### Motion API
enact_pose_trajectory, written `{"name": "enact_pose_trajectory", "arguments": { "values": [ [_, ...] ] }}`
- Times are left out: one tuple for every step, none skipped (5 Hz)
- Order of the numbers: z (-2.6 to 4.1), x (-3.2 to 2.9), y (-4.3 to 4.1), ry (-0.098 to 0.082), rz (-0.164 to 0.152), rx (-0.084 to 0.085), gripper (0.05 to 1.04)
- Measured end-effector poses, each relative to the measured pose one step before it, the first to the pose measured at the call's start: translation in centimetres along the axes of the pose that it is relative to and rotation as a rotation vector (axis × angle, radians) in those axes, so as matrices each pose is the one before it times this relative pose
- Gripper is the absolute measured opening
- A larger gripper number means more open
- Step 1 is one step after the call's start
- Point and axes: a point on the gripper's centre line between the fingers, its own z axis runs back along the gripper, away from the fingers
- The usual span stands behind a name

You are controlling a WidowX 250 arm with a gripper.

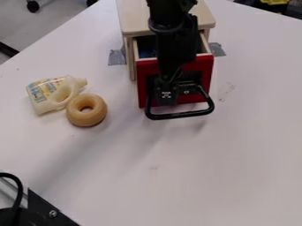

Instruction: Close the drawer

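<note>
The drawer (203, 73) has a red front and stands partly pulled out of a small light wooden cabinet (134, 17) at the top of the camera view. A black loop-shaped handle (180, 115) sticks out from the lower part of that front. My gripper (169, 92) hangs in front of the red face, just behind the handle's bar, and covers the middle of the front. Something blue lies inside the drawer, mostly hidden by the arm. Whether the gripper touches the front or the handle I cannot tell.
Left of the drawer, a tan ring-shaped toy donut (78, 115) lies beside a pale plastic bottle (42, 104) on the white table (224, 176). Grey tape (117, 56) is stuck at the cabinet's sides. Black equipment with a cable (44, 209) occupies the lower left corner.
</note>
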Motion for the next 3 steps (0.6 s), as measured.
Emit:
{"name": "enact_pose_trajectory", "arguments": {
  "values": [
    [0.009,0.123,0.489,-0.0056,0.0049,0.0321,0.998],
    [-0.03,0.091,0.662,-0.0056,0.0082,0.0412,0.998],
    [-0.358,-0.001,0.278,0.0004,-0.0056,0.0183,0.998]
  ]
}}
